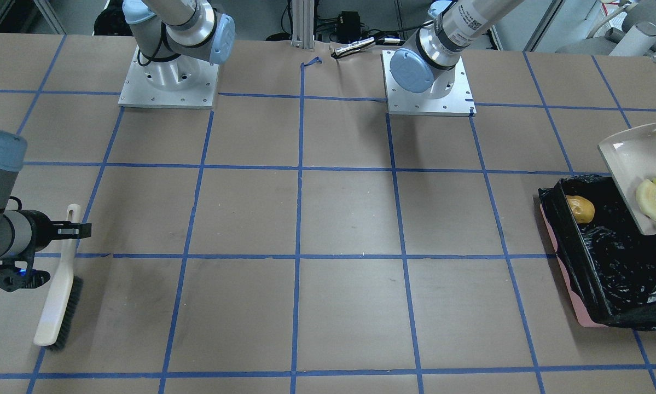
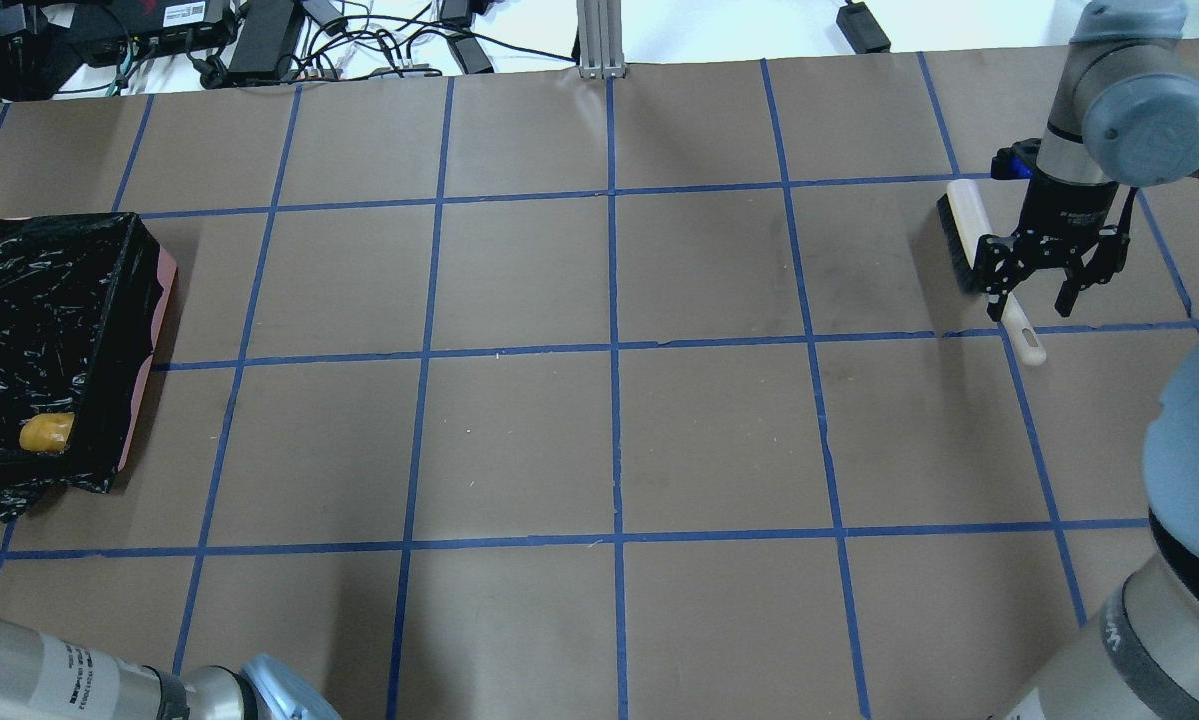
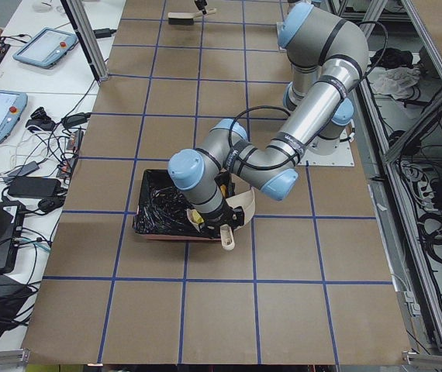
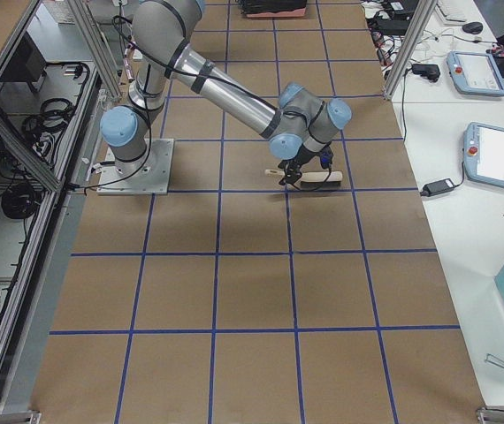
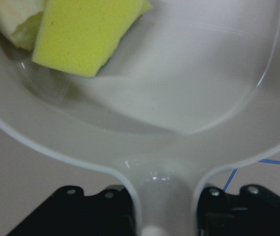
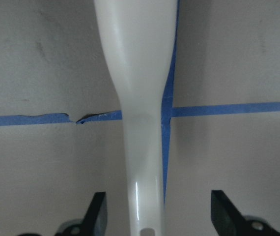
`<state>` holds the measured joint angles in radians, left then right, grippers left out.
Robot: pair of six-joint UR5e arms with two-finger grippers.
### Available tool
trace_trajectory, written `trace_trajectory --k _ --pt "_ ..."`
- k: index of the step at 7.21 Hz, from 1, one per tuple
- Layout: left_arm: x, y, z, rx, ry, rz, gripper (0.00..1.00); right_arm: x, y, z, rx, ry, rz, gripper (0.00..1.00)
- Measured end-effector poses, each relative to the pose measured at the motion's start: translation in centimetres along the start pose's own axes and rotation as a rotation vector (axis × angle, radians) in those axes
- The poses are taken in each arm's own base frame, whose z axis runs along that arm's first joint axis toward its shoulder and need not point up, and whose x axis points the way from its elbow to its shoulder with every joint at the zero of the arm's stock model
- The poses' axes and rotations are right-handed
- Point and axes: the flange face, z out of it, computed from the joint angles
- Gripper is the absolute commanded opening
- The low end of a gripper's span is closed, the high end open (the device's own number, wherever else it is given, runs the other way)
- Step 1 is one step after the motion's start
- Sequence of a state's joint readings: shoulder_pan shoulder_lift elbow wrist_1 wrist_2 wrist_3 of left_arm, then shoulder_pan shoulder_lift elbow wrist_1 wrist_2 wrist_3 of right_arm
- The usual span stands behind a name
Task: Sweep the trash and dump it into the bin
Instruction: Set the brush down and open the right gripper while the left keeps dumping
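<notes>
Dustpan (image 5: 179, 98): beige, nearest the left wrist camera. Its handle is clamped in the left gripper (image 5: 164, 209), and the pan is raised and tipped above the bin.
Yellow wedge (image 5: 81, 34): in the pan at 11 o'clock from the handle, lying against the cream crescent (image 5: 14, 19). Both sit at the lip end and are not yet out.
Potato-like lump (image 2: 47, 433): already inside the bin, in one corner.
Bin (image 2: 59, 290): black-bagged box with a pink edge showing, at the table's 9 o'clock in the overhead view.
Right gripper (image 2: 1039, 288): jaws spread wide either side of the brush handle, gripping nothing.
Brush (image 2: 969, 240): lying on the table at 2 o'clock in the overhead view.
Step in hand: dumping, judged partly done, with one piece of three in the bin.
Handling advice: steepen the tilt slowly and keep the lip within the bin walls. The light wedge may cling or bounce, so a pause at full tilt would likely help. Keep the handle grip firm.
Table (image 2: 519, 440): brown paper with a blue tape grid and faint scuffs.
Room: cables and power bricks beyond the 12 o'clock edge, tablets on side benches, aluminium framing.
</notes>
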<state>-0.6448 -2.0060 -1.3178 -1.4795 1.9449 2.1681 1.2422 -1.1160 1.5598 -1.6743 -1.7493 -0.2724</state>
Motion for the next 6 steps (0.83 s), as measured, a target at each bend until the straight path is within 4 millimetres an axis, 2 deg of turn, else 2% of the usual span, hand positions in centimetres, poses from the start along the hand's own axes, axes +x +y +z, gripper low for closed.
trace_trajectory --k 2,4,5,6 --pt "0.1 -0.8 -1.5 -0.043 -0.009 0.005 0.0 -0.9 2.8 -5.0 0.11 -0.048 0.01 1.0" --pt "-0.1 -1.0 -2.7 -0.116 -0.027 -0.008 0.0 -3.2 6.7 -10.1 0.201 -0.047 0.003 1.0" --pt "-0.1 -1.0 -3.1 -0.142 -0.031 -0.018 0.0 -5.1 8.2 -11.8 0.224 -0.04 0.014 1.0" --pt "-0.2 -1.3 -3.6 -0.168 -0.038 -0.02 0.0 -8.2 9.2 -13.2 0.247 -0.03 0.029 1.0"
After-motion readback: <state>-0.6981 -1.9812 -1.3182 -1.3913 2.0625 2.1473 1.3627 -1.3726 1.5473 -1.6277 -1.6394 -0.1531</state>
